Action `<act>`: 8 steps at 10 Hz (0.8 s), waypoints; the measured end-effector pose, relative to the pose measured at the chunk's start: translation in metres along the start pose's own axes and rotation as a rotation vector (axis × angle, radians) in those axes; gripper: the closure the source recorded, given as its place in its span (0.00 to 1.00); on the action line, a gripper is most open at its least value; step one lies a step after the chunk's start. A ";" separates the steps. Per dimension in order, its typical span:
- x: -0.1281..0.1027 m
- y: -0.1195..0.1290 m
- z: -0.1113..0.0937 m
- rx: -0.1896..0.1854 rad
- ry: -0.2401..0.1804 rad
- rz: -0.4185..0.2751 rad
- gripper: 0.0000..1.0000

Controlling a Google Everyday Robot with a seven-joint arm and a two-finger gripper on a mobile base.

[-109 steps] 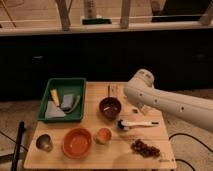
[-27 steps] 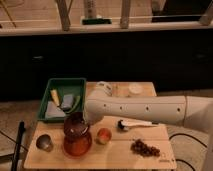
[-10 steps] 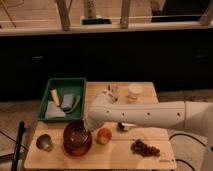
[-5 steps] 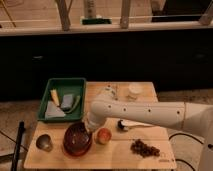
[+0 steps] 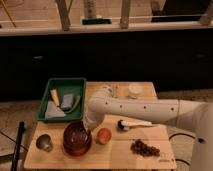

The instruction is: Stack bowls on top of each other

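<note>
Cup [image 5: 44, 143]: small grey metal one at the table's near-left corner, apart from the bowls
Tray [image 5: 49, 97]: green, at the far left of the table, with a few small items lying in it
Bowls: the maroon bowl [image 5: 76, 136] sits inside the orange bowl [image 5: 76, 149], whose rim shows only as a thin band beneath it; both stand at the table's near-left, between the cup and the ball
Progress: judged from how they lie, the stack looks made; what seems left is for the arm to let go, if it has not, and lift clear without dragging the top bowl
Gripper [image 5: 89, 125]: at the end of the white arm, right at the far-right rim of the maroon bowl, touching or very close to it; whether it grips the rim or has released it cannot be told, since the wrist hides that part
Ball [image 5: 103, 135]: small orange-peach thing just beside the stack on its right, not touching it as far as can be seen
Brush [image 5: 133, 124]: white-handled tool lying on the table under the arm
Brown bits [image 5: 144, 147]: a small dark pile at the near right
Table [image 5: 120, 159]: light wood, carrying everything
</note>
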 end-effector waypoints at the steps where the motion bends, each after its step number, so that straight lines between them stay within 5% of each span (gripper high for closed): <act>1: 0.001 0.001 0.001 0.002 -0.003 0.000 0.28; 3: 0.002 0.003 0.001 0.005 -0.008 0.001 0.20; 8: 0.006 0.003 0.001 0.007 -0.017 -0.008 0.20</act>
